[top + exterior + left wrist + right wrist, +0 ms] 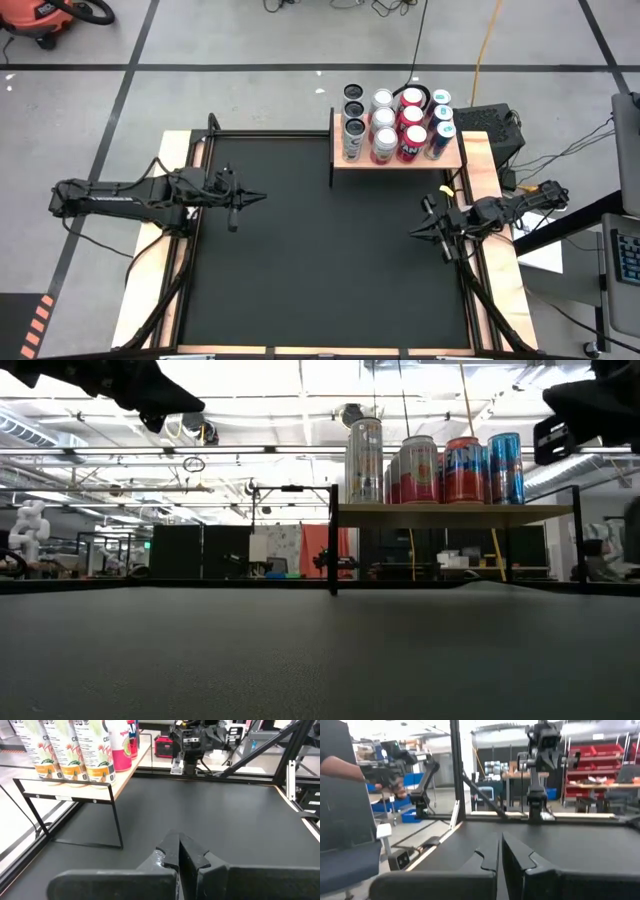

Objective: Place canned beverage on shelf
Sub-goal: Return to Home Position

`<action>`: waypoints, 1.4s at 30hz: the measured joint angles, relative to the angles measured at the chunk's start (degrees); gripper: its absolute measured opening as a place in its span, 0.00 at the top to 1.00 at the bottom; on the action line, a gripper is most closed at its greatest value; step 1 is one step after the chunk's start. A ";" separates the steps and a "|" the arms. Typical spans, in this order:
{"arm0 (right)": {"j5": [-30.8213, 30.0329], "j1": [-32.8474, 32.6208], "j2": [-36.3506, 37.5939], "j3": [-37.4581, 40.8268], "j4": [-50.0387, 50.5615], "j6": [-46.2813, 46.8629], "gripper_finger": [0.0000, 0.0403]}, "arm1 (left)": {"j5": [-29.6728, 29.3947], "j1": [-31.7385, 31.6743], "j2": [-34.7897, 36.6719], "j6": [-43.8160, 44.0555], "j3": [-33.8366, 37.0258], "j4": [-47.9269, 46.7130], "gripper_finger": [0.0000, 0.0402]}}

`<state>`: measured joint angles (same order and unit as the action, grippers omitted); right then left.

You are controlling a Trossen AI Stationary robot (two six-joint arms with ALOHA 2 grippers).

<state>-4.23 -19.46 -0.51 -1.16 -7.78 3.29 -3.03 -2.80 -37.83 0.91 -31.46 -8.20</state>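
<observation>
Twelve cans point(384, 122) on shelf point(400, 164); left claw point(258, 198), right claw point(413, 234) over black table point(320, 270), well apart.

We see two matte black robot arms, the left arm point(130, 195) and the right arm point(505, 208), each a chain of slim tubular links and chunky rounded joints. A thin black cable point(100, 243) trails from the left arm's base. The left gripper point(263, 197) and right gripper point(410, 234) each end in two flat, angular black fingers narrowing to a point. Up close, the left fingers point(170, 851) have stepped edges and a small silvery fitting point(159, 856); the right fingers point(516, 854) look alike
</observation>
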 joint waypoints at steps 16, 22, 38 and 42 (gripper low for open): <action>-0.13 0.00 0.09 0.16 3.81 0.83 1.00 | -0.67 2.62 0.54 3.28 18.34 30.13 1.00; -0.09 0.00 0.09 0.21 3.74 1.58 1.00 | -0.68 2.57 1.81 4.79 23.40 33.82 1.00; 0.15 2.84 0.15 0.27 4.56 -0.07 1.00 | -1.18 2.57 8.72 5.38 29.75 35.11 1.00; 3.14 5.50 0.15 0.27 4.62 -0.83 1.00 | -0.88 2.57 10.10 3.28 29.75 34.51 1.00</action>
<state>-1.09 -13.97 -0.36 -0.89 -3.16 2.46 -3.91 -0.23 -27.73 4.19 -1.72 26.31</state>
